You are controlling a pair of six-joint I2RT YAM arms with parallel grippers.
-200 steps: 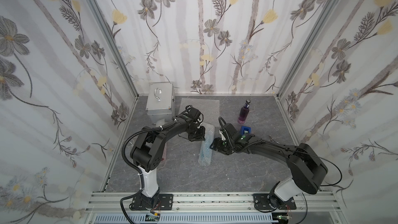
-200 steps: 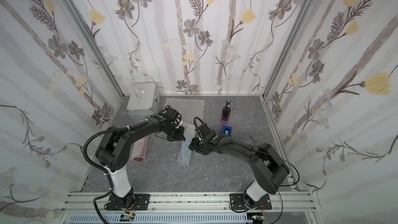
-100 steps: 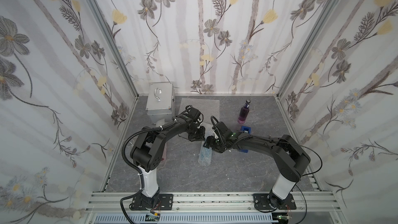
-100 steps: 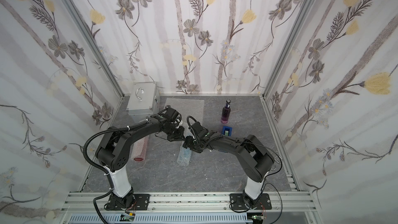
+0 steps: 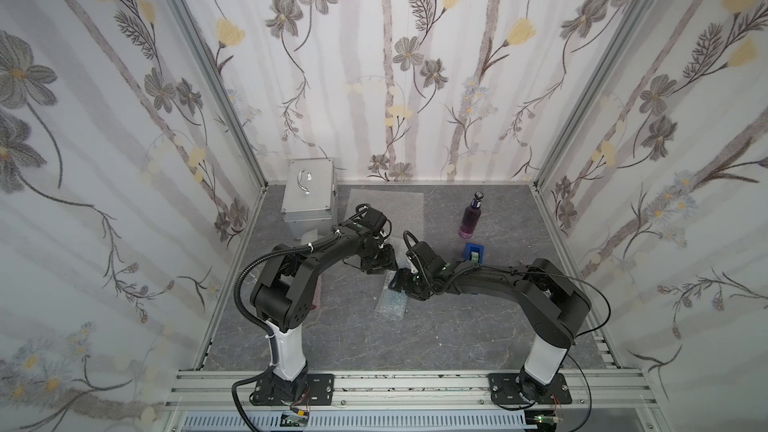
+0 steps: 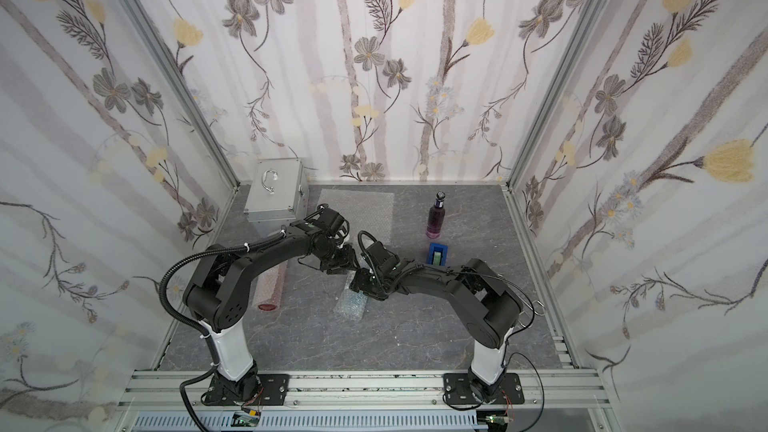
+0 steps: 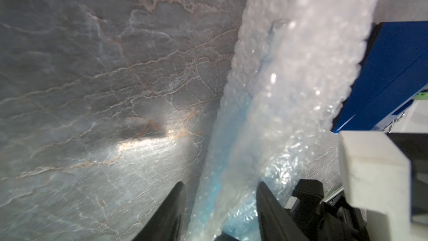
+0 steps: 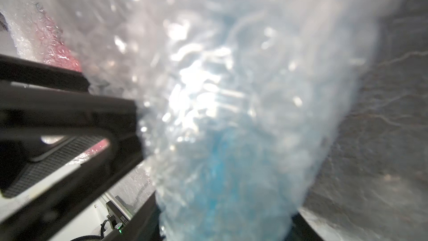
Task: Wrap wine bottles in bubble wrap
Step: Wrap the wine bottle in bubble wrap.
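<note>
A: We see left pincer (image 7: 220, 184) parted, straddling the blue bottle (image 7: 231, 126) rolled in bubble wrap (image 7: 289, 54).
B: Agreed. For right pincer (image 8: 225, 216) we log both fingers pressed against that same bundle.

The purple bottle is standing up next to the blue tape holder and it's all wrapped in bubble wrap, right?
Not wrapped. The purple bottle stands upright next to the blue tape holder, but it is bare glass, as both top views show. The bubble-wrapped one is the blue bottle, lying in the middle.
</note>
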